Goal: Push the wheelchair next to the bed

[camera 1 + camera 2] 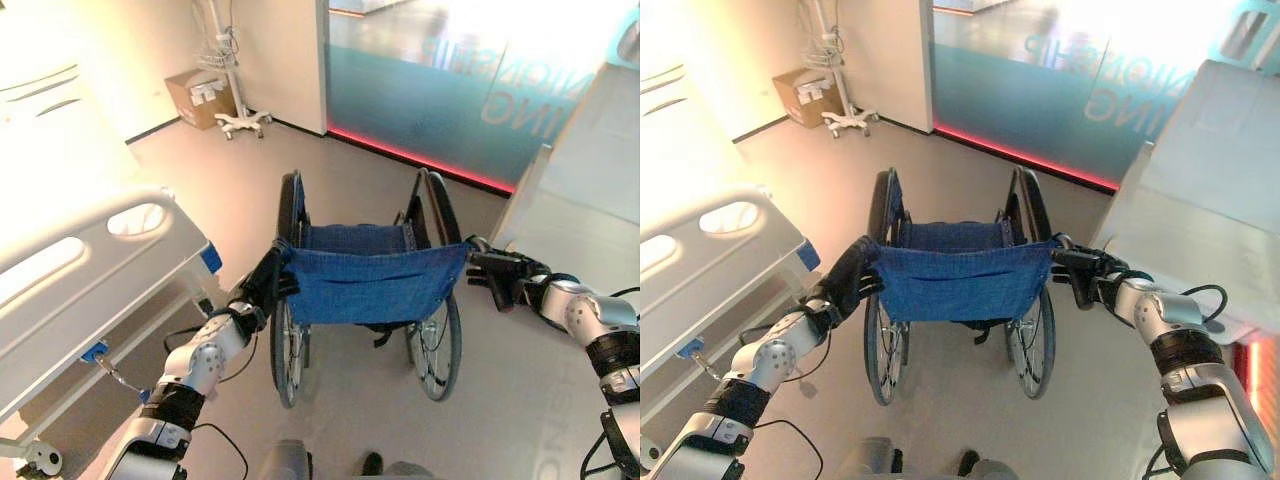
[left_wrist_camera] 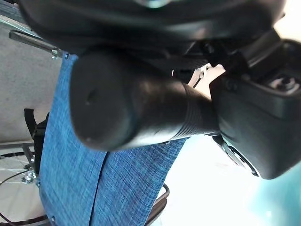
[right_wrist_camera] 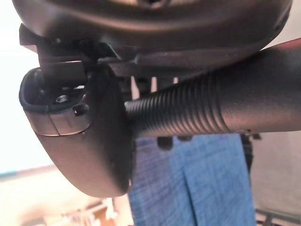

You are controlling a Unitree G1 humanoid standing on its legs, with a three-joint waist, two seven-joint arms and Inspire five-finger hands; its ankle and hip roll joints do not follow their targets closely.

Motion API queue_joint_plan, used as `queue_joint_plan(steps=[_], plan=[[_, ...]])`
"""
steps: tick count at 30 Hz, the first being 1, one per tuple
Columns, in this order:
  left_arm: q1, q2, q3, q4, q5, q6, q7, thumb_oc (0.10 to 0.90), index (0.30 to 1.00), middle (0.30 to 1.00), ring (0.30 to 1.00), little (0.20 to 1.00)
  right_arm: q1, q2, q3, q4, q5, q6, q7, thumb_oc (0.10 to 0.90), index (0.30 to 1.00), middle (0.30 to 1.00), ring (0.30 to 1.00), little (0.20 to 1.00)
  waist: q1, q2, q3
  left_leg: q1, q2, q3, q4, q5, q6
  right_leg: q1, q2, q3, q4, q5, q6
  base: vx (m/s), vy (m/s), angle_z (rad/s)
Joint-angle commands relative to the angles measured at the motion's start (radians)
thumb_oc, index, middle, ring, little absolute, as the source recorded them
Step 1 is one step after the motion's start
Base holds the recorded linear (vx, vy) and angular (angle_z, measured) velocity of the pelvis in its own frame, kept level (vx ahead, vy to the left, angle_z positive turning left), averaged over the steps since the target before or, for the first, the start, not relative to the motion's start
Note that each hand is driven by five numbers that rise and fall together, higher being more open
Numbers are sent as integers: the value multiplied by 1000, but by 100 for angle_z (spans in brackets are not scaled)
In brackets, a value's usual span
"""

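While both hands' fingers curl round its grips, wheelchair stands just ahead

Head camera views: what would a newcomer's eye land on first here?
The wheelchair with its blue fabric back, standing mid-floor facing away. The left robot hand and right robot hand each curl round a push handle. A white bed stands to the left.

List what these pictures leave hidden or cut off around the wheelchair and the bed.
- Wheelchair seat and footrests: head views, hidden behind its blue backrest.
- Bed: cut off by the head views' left edge.
- Left hand fingers on the push handle: left wrist view, hidden behind the handle.
- Right hand: fingers partly hidden behind the handle in the right wrist view.
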Motion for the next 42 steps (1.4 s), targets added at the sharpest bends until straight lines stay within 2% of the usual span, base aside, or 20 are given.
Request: queue_joint_plan(steps=[1, 3, 6, 11, 12, 14, 15, 16, 18, 19, 21, 24, 26, 29, 34, 37, 39, 40, 41, 42], plan=[[-128, -45, -15, -192, 15, -270, -63, 400, 300, 300, 300, 300, -132, 264, 44, -133, 118, -140, 175, 400, 300, 300, 300, 300, 69, 40, -48, 31, -52, 60, -266, 119, 31, -15, -13, 37, 74, -11, 76, 467, 25, 3], [-129, -33, -19, -195, 3, -269, -64, 400, 300, 300, 300, 300, -138, 258, 52, -120, 120, -144, 164, 400, 300, 300, 300, 300, 101, 61, -57, -25, -53, 95, -520, 239, 14, 60, 48, 40, 46, -43, 68, 558, 24, 2], [-118, -3, -6, -208, 10, -241, -65, 400, 300, 300, 300, 300, -131, 233, 44, -100, 123, -144, 182, 400, 300, 300, 300, 300, 132, 62, -63, -59, -59, 95, -565, 294, 10, 116, 73, 52, 54, -103, 52, 503, 38, -5], [-123, 47, 46, -144, 66, -203, -95, 400, 300, 300, 300, 300, -141, 256, 48, -33, 68, -130, 252, 400, 300, 300, 300, 300, 169, 45, -82, -61, -83, 74, -485, 207, 54, 135, 34, 35, 159, -204, 58, 488, 109, -38], [-156, 69, 63, -74, 84, -190, -115, 400, 300, 300, 300, 300, -113, 261, 43, -27, 57, -124, 277, 400, 300, 300, 300, 300, 183, 8, -109, -46, -121, 67, -437, 130, 95, 169, -55, 5, 283, -171, 127, 607, 243, -68], [-186, 80, 66, -21, 81, -190, -141, 400, 300, 300, 300, 300, -93, 257, 33, -38, 42, -111, 283, 400, 300, 300, 300, 300, 176, -1, -121, -12, -141, 59, -460, 118, 122, 125, -111, -13, 431, -92, 178, 479, 264, -62], [-198, 85, 65, -1, 76, -191, -151, 400, 300, 300, 300, 300, -80, 253, 27, -44, 36, -109, 286, 400, 300, 300, 300, 300, 170, 1, -123, 2, -145, 54, -458, 109, 132, 107, -131, -15, 508, -60, 189, 389, 303, -10], [-233, 97, 58, 51, 63, -206, -171, 400, 300, 300, 300, 300, -50, 241, 15, -69, 27, -102, 299, 400, 300, 300, 300, 300, 150, 18, -122, 26, -141, 59, -446, 105, 151, 51, -164, -21, 661, 19, 191, 324, 246, 29], [-253, 101, 53, 75, 45, -221, -170, 400, 300, 300, 300, 300, -41, 238, 14, -84, 23, -99, 305, 400, 300, 300, 300, 300, 138, 18, -120, 46, -144, 70, -442, 91, 154, 19, -185, -19, 682, 34, 190, 277, 144, 53], [-263, 99, 51, 89, 30, -236, -163, 400, 300, 300, 300, 300, -41, 239, 18, -90, 20, -104, 306, 400, 300, 300, 300, 300, 132, 13, -120, 67, -153, 68, -441, 65, 151, 7, -205, -13, 669, 24, 198, 394, 38, 38], [-299, 89, 49, 105, -2, -280, -148, 400, 300, 300, 300, 300, -83, 252, 23, -88, 6, -126, 301, 400, 300, 300, 300, 300, 133, 25, -113, 113, -130, 71, -439, 44, 136, -28, -216, -57, 464, -31, 172, 356, -107, 2], [-274, 73, 52, 34, -33, -293, -108, 400, 300, 300, 300, 300, -109, 248, 25, -87, -10, -157, 298, 400, 300, 300, 300, 300, 135, 30, -99, 138, -114, 46, -432, 47, 119, -69, -188, -78, 240, 15, 161, 141, -156, -6], [-241, 53, 40, -54, -24, -311, -95, 400, 300, 300, 300, 300, -135, 215, 37, -86, -27, -197, 303, 400, 300, 300, 300, 300, 105, 10, -86, 150, -126, 6, -416, 16, 113, -132, -167, 24, 51, 123, 196, 270, -207, 0], [-229, 47, 20, -120, -9, -273, -132, 400, 300, 300, 300, 300, -181, 157, 19, -48, 6, -207, 292, 400, 300, 300, 300, 300, 69, 3, -71, 205, -145, -93, -433, -42, 132, -241, -181, 153, -36, 244, 234, 397, -195, 43], [-244, 83, -3, -130, 29, -265, -140, 400, 300, 300, 300, 300, -215, 121, -6, -27, 39, -206, 284, 400, 300, 300, 300, 300, 52, 3, -52, 256, -133, -192, -394, -111, 144, -289, -184, 220, -68, 266, 243, 439, -318, 80], [-246, 93, 21, -95, -7, -246, -151, 400, 300, 300, 300, 300, -215, 94, -15, -16, 23, -175, 291, 400, 300, 300, 300, 300, 45, -9, -63, 251, -116, -226, -319, -155, 131, -261, -181, 258, -6, 220, 244, 456, -413, 75], [-248, 103, 21, -75, -30, -244, -141, 400, 300, 300, 300, 300, -215, 82, -4, -12, 21, -169, 304, 400, 300, 300, 300, 300, 40, -6, -72, 269, -92, -240, -291, -144, 104, -246, -175, 248, 24, 200, 233, 272, -220, 146], [-255, 109, 21, -56, -30, -245, -123, 400, 300, 300, 300, 300, -222, 81, 8, -12, 34, -164, 304, 400, 300, 300, 300, 300, 39, 0, -78, 276, -68, -238, -262, -105, 77, -238, -166, 225, 46, 177, 217, 403, -349, 100], [-278, 115, 22, 6, -38, -256, -85, 400, 300, 300, 300, 300, -236, 96, 35, -17, 66, -159, 271, 400, 300, 300, 300, 300, 40, 3, -83, 232, -33, -210, -98, 53, 27, -199, -155, 177, 47, 149, 178, 408, -371, 66], [-281, 115, 25, 19, -33, -257, -82, 400, 300, 300, 300, 300, -238, 100, 39, -18, 66, -161, 267, 400, 300, 300, 300, 300, 39, 4, -83, 213, -30, -206, -54, 83, 21, -190, -149, 168, 46, 141, 167, 438, -444, 70]])
